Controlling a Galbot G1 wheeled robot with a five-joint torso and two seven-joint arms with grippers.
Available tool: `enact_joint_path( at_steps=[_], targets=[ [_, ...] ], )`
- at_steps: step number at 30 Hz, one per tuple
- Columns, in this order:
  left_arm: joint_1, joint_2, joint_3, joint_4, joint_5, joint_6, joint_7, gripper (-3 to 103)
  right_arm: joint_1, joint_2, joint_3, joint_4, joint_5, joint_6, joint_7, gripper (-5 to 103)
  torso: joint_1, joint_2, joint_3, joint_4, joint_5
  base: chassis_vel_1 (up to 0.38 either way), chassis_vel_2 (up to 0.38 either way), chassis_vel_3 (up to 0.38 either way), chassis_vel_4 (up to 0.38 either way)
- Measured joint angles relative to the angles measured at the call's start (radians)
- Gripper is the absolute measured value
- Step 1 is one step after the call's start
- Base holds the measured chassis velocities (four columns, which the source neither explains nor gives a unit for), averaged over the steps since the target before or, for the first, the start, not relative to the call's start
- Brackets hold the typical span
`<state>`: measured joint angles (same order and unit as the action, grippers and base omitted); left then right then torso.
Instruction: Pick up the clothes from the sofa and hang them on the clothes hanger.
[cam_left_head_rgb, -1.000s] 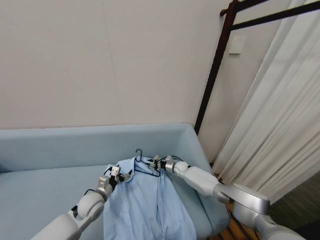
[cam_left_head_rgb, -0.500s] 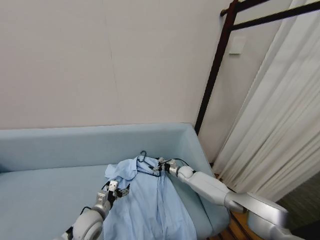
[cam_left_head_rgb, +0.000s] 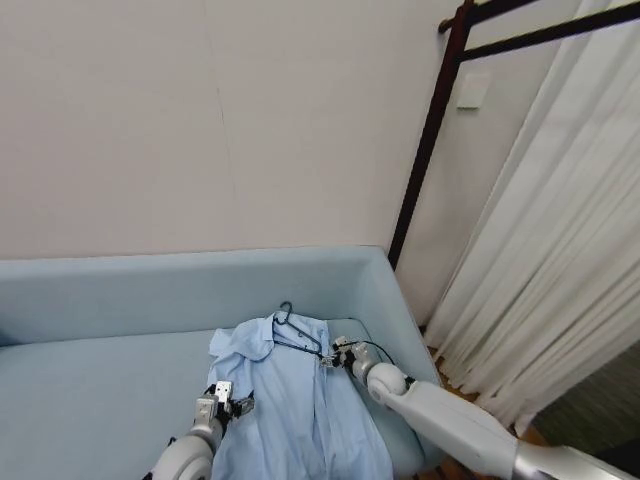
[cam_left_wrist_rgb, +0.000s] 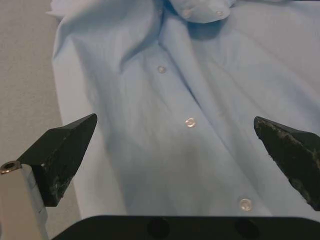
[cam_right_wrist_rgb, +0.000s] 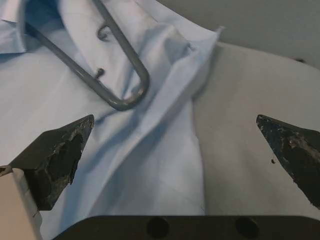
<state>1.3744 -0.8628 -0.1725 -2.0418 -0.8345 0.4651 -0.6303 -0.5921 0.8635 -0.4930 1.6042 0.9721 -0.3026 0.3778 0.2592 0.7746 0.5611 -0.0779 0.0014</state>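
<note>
A light blue shirt (cam_left_head_rgb: 290, 410) lies spread on the pale blue sofa (cam_left_head_rgb: 100, 300), collar toward the backrest. A dark wire hanger (cam_left_head_rgb: 297, 335) rests on its collar. My left gripper (cam_left_head_rgb: 228, 402) hovers over the shirt's left edge. In the left wrist view this gripper (cam_left_wrist_rgb: 175, 145) is open above the button placket (cam_left_wrist_rgb: 190, 122), holding nothing. My right gripper (cam_left_head_rgb: 335, 353) sits just beside the hanger's right end. The right wrist view shows this gripper (cam_right_wrist_rgb: 175, 150) open, with the hanger's bend (cam_right_wrist_rgb: 120, 75) and the shirt's edge (cam_right_wrist_rgb: 165, 140) ahead of the fingers.
A dark wooden clothes rack (cam_left_head_rgb: 432, 130) stands past the sofa's right end, its bars near the top right. White curtains (cam_left_head_rgb: 560, 250) hang to its right. The sofa armrest (cam_left_head_rgb: 385, 300) lies between shirt and rack. A beige wall backs the sofa.
Both arms have drawn back toward me, away from the collar. The right gripper has come off the hanger, which stays on the shirt. The left gripper has slid down the shirt's left side.
</note>
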Motion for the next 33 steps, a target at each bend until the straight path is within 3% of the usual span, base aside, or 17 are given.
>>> enact_joint_path(
  at_steps=[2, 6, 9, 23, 26, 28, 29, 32, 33],
  targets=[
    [0.024, -0.007, -0.028, 0.0, 0.0, 0.002, -0.006, 100, -0.04, -0.005, 0.032, 0.05, 0.038, -0.037, 0.089, 100, 0.0, 0.0, 0.0, 0.0003, 0.0, 0.0, 0.0, 0.0, 0.0],
    [0.034, -0.019, -0.044, 0.006, 0.001, 0.003, -0.008, 100, -0.128, -0.022, 0.101, 0.116, 0.069, -0.066, 0.141, 100, 0.0, 0.0, 0.0, 0.0002, 0.0, 0.0, 0.0, 0.0, 0.0],
    [0.038, -0.025, -0.044, 0.005, 0.001, 0.003, -0.008, 100, -0.172, -0.03, 0.127, 0.136, 0.065, -0.067, 0.148, 100, 0.0, 0.0, 0.0, -0.0007, -0.0001, 0.0, 0.0, 0.0, 0.0],
    [0.024, -0.046, -0.039, 0.109, 0.003, 0.0, 0.014, 103, -0.243, 0.007, 0.151, 0.084, 0.047, -0.057, 0.126, 103, 0.0, 0.0, 0.0, 0.0001, 0.0, 0.0, 0.0, 0.0, 0.0],
    [0.021, -0.048, -0.036, 0.121, 0.003, 0.003, 0.027, 101, -0.244, 0.012, 0.152, 0.071, 0.044, -0.054, 0.123, 99, 0.0, 0.0, 0.0, 0.0001, -0.0001, 0.0, 0.0, 0.0, 0.0],
    [0.014, -0.05, -0.03, 0.137, 0.003, 0.01, 0.049, 92, -0.246, 0.017, 0.153, 0.054, 0.044, -0.052, 0.118, 89, 0.0, 0.0, 0.0, -0.0001, -0.0001, 0.0, 0.0, 0.0, 0.0],
    [0.014, -0.05, -0.03, 0.137, 0.003, 0.01, 0.049, 92, -0.246, 0.017, 0.153, 0.054, 0.044, -0.052, 0.118, 89, 0.0, 0.0, 0.0, -0.0001, -0.0001, 0.0, 0.0, 0.0, 0.0],
    [0.004, -0.049, -0.015, 0.16, 0.005, 0.009, 0.074, 76, -0.256, 0.02, 0.154, 0.043, 0.042, -0.045, 0.114, 73, 0.0, 0.0, 0.0, -0.0001, -0.0001, 0.0, 0.0, 0.0, 0.0],
    [0.004, -0.049, -0.015, 0.16, 0.005, 0.009, 0.074, 76, -0.256, 0.02, 0.154, 0.043, 0.042, -0.045, 0.114, 73, 0.0, 0.0, 0.0, -0.0001, -0.0001, 0.0, 0.0, 0.0, 0.0]
  ],
)
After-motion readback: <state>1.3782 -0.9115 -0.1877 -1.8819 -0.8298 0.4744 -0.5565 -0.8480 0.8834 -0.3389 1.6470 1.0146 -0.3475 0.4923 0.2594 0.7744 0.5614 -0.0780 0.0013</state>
